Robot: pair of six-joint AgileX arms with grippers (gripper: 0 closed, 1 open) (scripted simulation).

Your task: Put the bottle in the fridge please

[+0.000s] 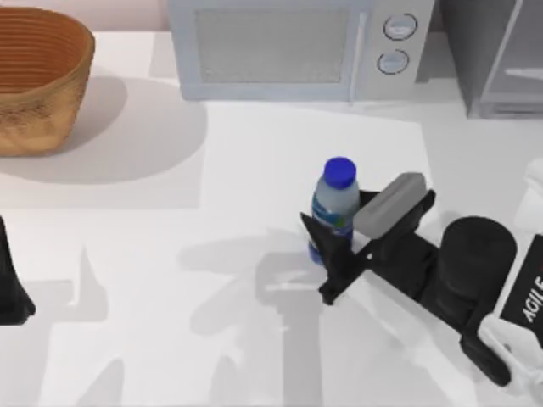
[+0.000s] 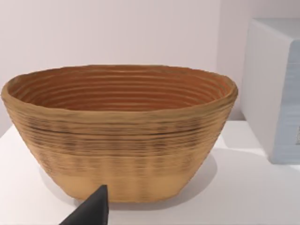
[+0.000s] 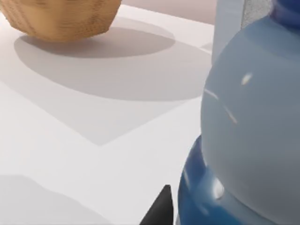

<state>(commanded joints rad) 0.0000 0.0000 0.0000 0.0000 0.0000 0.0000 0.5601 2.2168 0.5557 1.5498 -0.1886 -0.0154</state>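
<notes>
The water bottle (image 1: 335, 212) stood upright on the white table (image 1: 127, 280) right of centre, in front of the microwave (image 1: 297, 47). The right gripper (image 1: 338, 222) had its fingers around the bottle's body (contact could not be confirmed). The left arm (image 1: 13, 288) sat at the left edge, facing the wicker basket (image 2: 119, 131); its fingers' state could not be told.

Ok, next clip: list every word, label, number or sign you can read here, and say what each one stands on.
"AGILE": white letters on the black right arm, at the top view's right edge.
Blue-and-green label on the small clear plastic bottle with the blue cap: print too blurred to read.
Two round knobs on the white microwave: no readable marks.
Woven brown basket: no text.
</notes>
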